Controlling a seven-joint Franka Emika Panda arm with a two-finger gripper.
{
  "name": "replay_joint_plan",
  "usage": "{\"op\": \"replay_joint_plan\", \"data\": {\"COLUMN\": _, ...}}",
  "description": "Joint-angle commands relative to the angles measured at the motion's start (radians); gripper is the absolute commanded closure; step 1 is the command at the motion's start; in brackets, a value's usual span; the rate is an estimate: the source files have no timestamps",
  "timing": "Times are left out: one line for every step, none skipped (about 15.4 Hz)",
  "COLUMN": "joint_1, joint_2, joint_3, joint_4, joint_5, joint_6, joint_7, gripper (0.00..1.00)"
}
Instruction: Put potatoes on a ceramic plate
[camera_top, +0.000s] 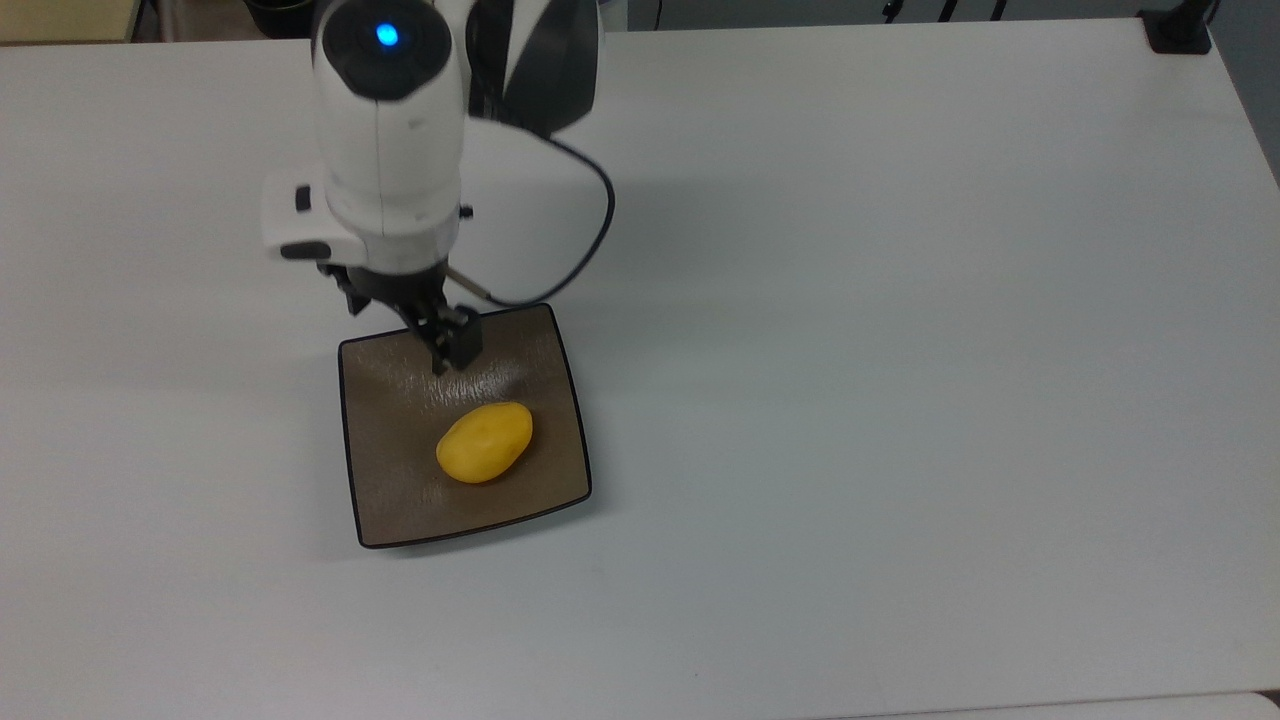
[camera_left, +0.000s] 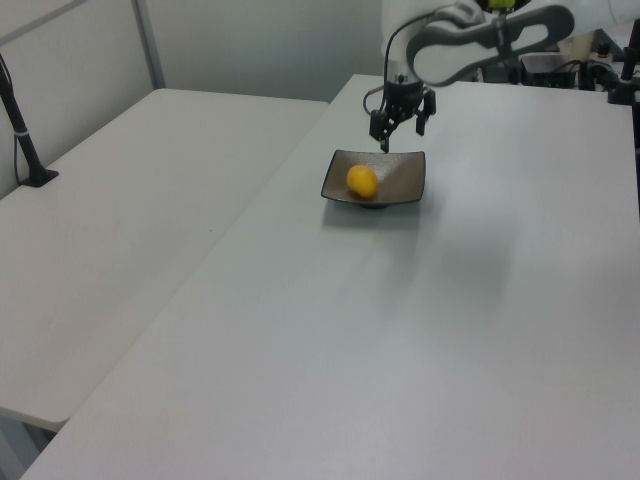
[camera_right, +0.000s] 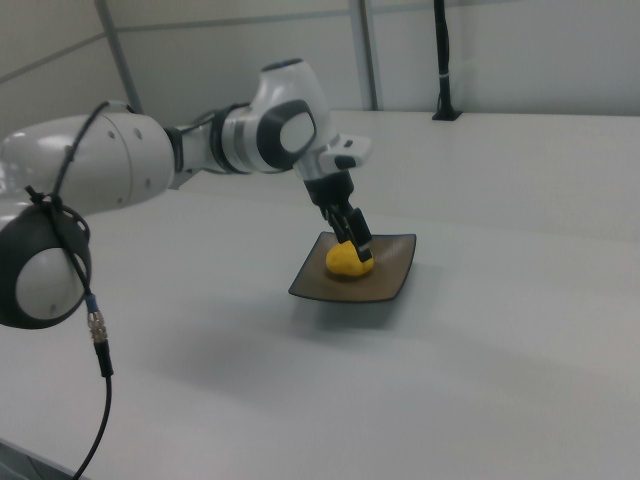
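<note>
The yellow potato (camera_top: 484, 442) lies loose on the square brown ceramic plate (camera_top: 400, 490), a little toward the top view's lower right of the plate's middle. It also shows on the plate (camera_left: 403, 172) in the left view as a small yellow oval (camera_left: 362, 181), and in the right view the potato (camera_right: 345, 261) rests on the plate (camera_right: 390, 272). My gripper (camera_top: 405, 322) hangs open and empty above the plate's far edge, clear of the potato. The left view shows the gripper (camera_left: 402, 131) lifted over the plate's back rim. In the right view one finger (camera_right: 357, 238) stands partly in front of the potato.
A black cable (camera_top: 598, 225) loops from the wrist over the white table (camera_top: 900, 400). A black clamp (camera_top: 1178, 30) sits at the table's far right corner. A second white table with a black post (camera_left: 22, 130) adjoins on the left view's left.
</note>
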Motion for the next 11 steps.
{"op": "replay_joint_plan", "data": {"joint_1": -0.002, "joint_2": -0.137, "joint_3": 0.007, "joint_4": -0.074, "joint_5": 0.036, "joint_6": -0.122, "joint_7": -0.155, "gripper": 0.00}}
{"op": "replay_joint_plan", "data": {"joint_1": 0.000, "joint_2": -0.162, "joint_3": 0.007, "joint_4": -0.094, "joint_5": 0.036, "joint_6": -0.150, "joint_7": -0.192, "gripper": 0.00}}
{"op": "replay_joint_plan", "data": {"joint_1": 0.010, "joint_2": -0.177, "joint_3": 0.007, "joint_4": -0.105, "joint_5": 0.036, "joint_6": -0.180, "joint_7": -0.227, "gripper": 0.00}}
{"op": "replay_joint_plan", "data": {"joint_1": 0.029, "joint_2": -0.187, "joint_3": 0.007, "joint_4": -0.110, "joint_5": 0.035, "joint_6": -0.214, "joint_7": -0.264, "gripper": 0.00}}
{"op": "replay_joint_plan", "data": {"joint_1": 0.038, "joint_2": -0.200, "joint_3": 0.007, "joint_4": -0.123, "joint_5": 0.035, "joint_6": -0.245, "joint_7": -0.296, "gripper": 0.00}}
{"op": "replay_joint_plan", "data": {"joint_1": 0.046, "joint_2": -0.226, "joint_3": 0.007, "joint_4": -0.154, "joint_5": 0.035, "joint_6": -0.253, "joint_7": -0.327, "gripper": 0.00}}
{"op": "replay_joint_plan", "data": {"joint_1": 0.065, "joint_2": -0.265, "joint_3": 0.007, "joint_4": -0.201, "joint_5": 0.033, "joint_6": -0.251, "joint_7": -0.359, "gripper": 0.00}}
{"op": "replay_joint_plan", "data": {"joint_1": 0.091, "joint_2": -0.330, "joint_3": 0.004, "joint_4": -0.287, "joint_5": 0.033, "joint_6": -0.242, "joint_7": -0.408, "gripper": 0.00}}
{"op": "replay_joint_plan", "data": {"joint_1": 0.128, "joint_2": -0.384, "joint_3": -0.006, "joint_4": -0.348, "joint_5": 0.033, "joint_6": -0.236, "joint_7": -0.434, "gripper": 0.00}}
{"op": "replay_joint_plan", "data": {"joint_1": 0.144, "joint_2": -0.426, "joint_3": -0.010, "joint_4": -0.390, "joint_5": 0.033, "joint_6": -0.234, "joint_7": -0.434, "gripper": 0.00}}
{"op": "replay_joint_plan", "data": {"joint_1": 0.150, "joint_2": -0.472, "joint_3": -0.010, "joint_4": -0.436, "joint_5": 0.036, "joint_6": -0.228, "joint_7": -0.434, "gripper": 0.00}}
